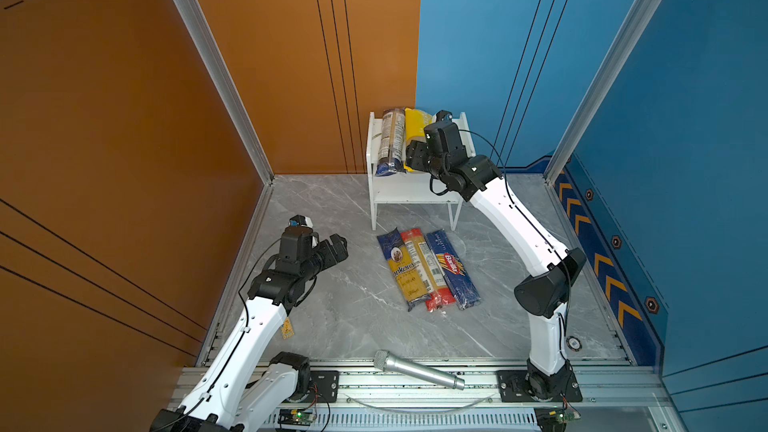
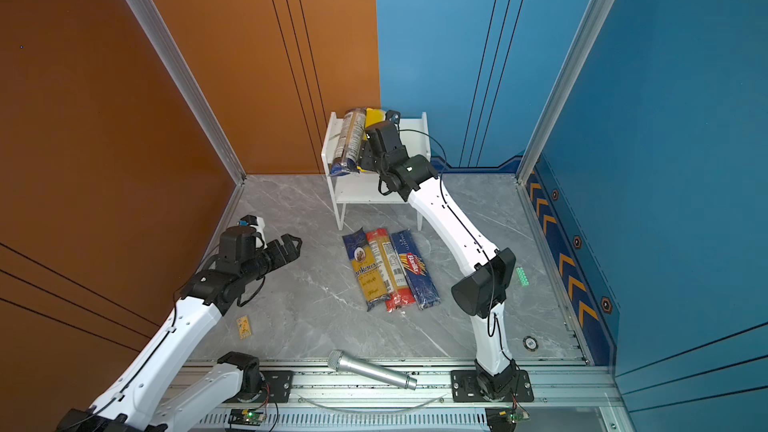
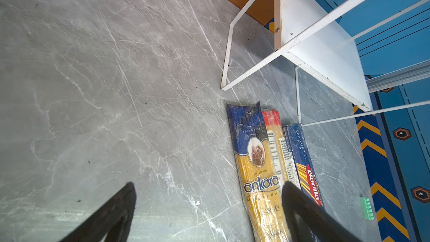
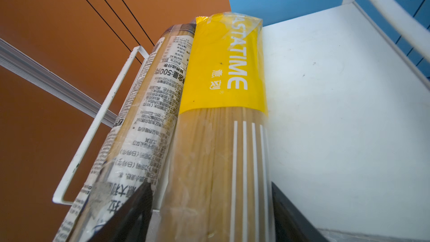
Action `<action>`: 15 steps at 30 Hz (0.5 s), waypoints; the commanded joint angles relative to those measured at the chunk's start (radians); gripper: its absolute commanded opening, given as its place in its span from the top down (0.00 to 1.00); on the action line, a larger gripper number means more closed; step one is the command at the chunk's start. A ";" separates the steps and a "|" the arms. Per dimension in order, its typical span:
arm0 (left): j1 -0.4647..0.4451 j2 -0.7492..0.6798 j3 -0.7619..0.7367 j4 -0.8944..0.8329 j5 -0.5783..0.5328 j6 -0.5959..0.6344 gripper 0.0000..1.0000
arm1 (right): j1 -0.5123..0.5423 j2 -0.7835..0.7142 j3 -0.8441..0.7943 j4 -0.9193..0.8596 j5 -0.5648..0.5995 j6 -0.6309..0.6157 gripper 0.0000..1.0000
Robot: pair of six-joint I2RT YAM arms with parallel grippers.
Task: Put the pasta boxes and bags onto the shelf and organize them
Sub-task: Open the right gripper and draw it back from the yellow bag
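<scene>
Lying lengthwise on the top board of the white thin-framed shelf (image 1: pixel 464 135): round clear-film spaghetti pack (image 1: pixel 390 139) touching yellow PASTATIME pack (image 4: pixel 223 66). Straddling the latter, right gripper (image 4: pixel 210 186), fingers spread either side. Lettering legible in right wrist view only. On grey marbled floor (image 1: pixel 353 305) before the shelf, side by side: glossy Ankara bag (image 1: pixel 401 272), red-ended pack (image 1: pixel 424 272), Barilla pack (image 1: pixel 453 270). Before the shelf, leftward: left gripper (image 3: pixel 208 183), fingers wide, empty.

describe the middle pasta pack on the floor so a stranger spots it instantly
Find the white shelf at the back wall; on the grey marble floor in front of it three long packs lie side by side. Take the middle pack, between the blue-and-yellow Ankara pack and the dark-blue Barilla pack. It alone has red ends, with a white label over yellow spaghetti.
</scene>
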 commanded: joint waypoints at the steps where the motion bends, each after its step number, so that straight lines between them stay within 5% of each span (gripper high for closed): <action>1: -0.008 0.000 -0.004 0.003 -0.020 0.007 0.02 | -0.016 -0.072 0.000 -0.013 -0.042 -0.068 0.24; 15: -0.018 0.008 0.008 0.004 -0.030 0.002 0.02 | -0.012 -0.281 -0.119 -0.120 -0.137 -0.189 0.14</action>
